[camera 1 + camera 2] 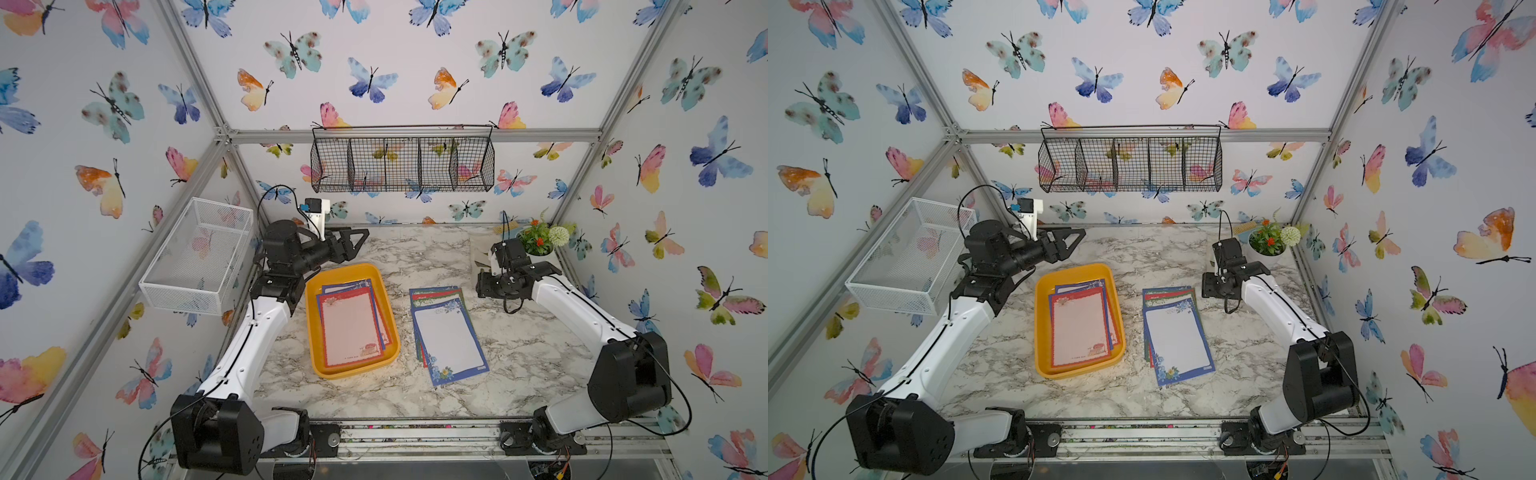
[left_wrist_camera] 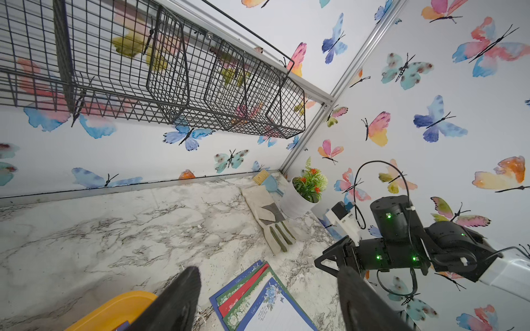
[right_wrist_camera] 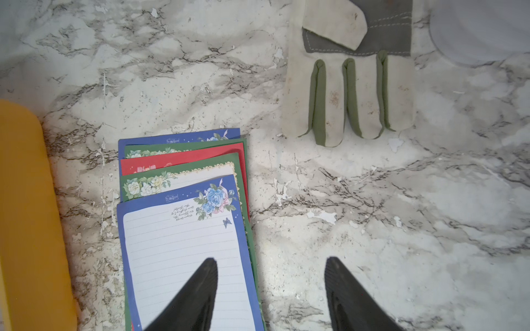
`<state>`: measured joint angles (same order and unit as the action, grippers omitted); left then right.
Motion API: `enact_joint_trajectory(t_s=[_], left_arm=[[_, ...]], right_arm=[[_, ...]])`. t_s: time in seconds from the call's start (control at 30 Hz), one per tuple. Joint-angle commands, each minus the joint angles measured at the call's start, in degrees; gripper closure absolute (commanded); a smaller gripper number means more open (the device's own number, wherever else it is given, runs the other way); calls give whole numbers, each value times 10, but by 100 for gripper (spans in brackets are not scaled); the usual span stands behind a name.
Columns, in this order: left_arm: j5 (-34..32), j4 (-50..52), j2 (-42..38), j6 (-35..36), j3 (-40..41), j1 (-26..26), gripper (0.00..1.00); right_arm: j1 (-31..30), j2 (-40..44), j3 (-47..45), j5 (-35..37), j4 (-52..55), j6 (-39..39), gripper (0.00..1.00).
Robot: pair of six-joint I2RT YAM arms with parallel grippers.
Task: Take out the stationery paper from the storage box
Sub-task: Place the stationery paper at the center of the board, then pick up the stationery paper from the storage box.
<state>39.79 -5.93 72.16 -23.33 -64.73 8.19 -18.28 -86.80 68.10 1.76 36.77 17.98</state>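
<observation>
Resting inside the yellow storage box (image 1: 349, 269), left of centre on the marble worktop (image 1: 519, 353), a few sheets of stationery paper (image 1: 351, 326) lay with a red-bordered one on top. To the right of the box and apart from it, a fanned stack of sheets (image 1: 449, 336) lay on the worktop, a blue-bordered one uppermost. The right gripper (image 3: 271, 260) hovered at that stack's far right corner, jaws apart and empty. The left gripper (image 1: 359, 235) hung beyond the box's far side, likewise spread wide and holding nothing. A work glove (image 3: 352, 86) lay farther back on the right.
</observation>
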Motion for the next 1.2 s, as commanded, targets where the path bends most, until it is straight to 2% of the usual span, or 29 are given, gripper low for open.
enact_joint_trajectory(t_s=[0.0, 0.23, 0.63, 0.83, 1.17], left_arm=[[-14, 11, 3, 15, -14, -3, 22], [-66, 90, -10, 49, -19, 4, 23], [-187, 246, -70, 112, 59, 4, 24], [-250, 285, -35, 117, 78, 3, 27], [-283, 336, 47, 123, 78, 3, 33]], right_arm=[[4, 13, 12, -1, -9, 5, 37], [3, 19, 36, -32, -27, 4, 37], [-31, -3, 76, -108, -72, 25, 38], [-79, -28, 90, -131, -99, 40, 42], [-156, -96, 131, -165, -132, 63, 43]])
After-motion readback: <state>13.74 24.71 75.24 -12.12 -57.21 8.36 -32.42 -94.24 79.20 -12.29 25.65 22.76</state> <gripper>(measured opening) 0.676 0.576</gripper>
